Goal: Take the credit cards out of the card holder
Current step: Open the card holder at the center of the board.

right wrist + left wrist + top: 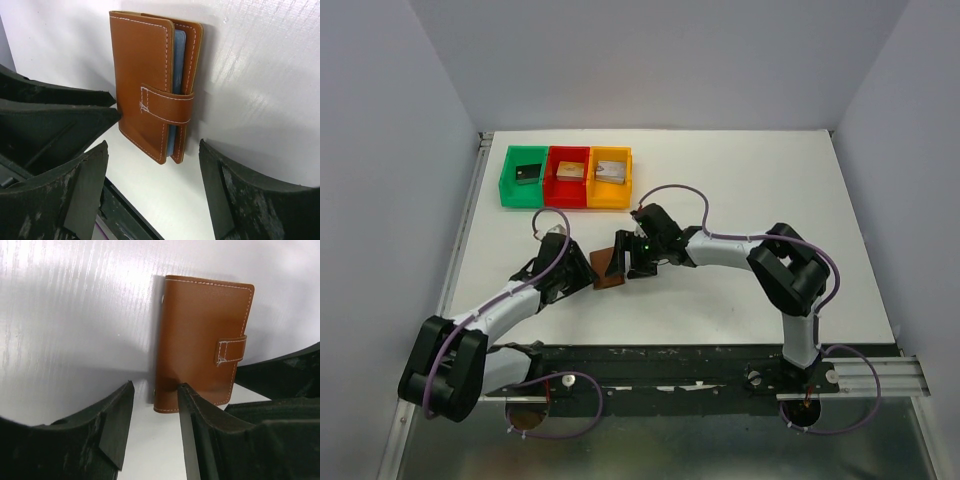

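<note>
The card holder [611, 270] is a brown leather wallet lying closed on the white table [740, 180], its tab strap [231, 350] fastened across the open edge. A pale blue inner edge [178, 60] shows between its covers; the credit cards are hidden inside. My left gripper [157, 385] is open at the holder's short end, with one fingertip [185, 392] touching the leather cover and the holder's near corner showing between the jaws. My right gripper [153, 142] stands wide open on the opposite side, both fingers clear of the holder. In the top view the two grippers [578, 272] [625, 258] flank the holder.
Green [507, 180], red [549, 180] and orange [628, 180] bins stand in a row at the back left, each with a small block in it. The left gripper's black body [50, 115] sits close beside the holder in the right wrist view.
</note>
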Action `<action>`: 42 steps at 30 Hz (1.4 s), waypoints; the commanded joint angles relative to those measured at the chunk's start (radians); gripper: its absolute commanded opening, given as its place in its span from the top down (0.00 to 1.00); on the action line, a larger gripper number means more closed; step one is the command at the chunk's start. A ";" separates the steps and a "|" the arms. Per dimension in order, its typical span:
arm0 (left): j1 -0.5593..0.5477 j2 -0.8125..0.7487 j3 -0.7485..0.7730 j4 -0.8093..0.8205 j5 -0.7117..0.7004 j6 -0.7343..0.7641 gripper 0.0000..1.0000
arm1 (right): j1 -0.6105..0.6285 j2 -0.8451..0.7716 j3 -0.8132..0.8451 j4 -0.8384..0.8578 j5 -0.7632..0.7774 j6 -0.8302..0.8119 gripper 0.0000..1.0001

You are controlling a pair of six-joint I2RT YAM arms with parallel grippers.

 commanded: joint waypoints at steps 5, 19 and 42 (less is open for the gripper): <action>-0.006 -0.131 0.042 -0.149 -0.025 -0.023 0.42 | 0.007 0.014 0.010 -0.080 0.093 -0.025 0.19; -0.005 0.019 0.115 -0.196 -0.134 0.020 0.60 | 0.005 0.028 0.015 -0.103 0.095 -0.043 0.24; -0.005 0.118 0.046 -0.024 -0.010 0.010 0.67 | 0.005 0.087 0.018 -0.020 -0.040 -0.031 0.30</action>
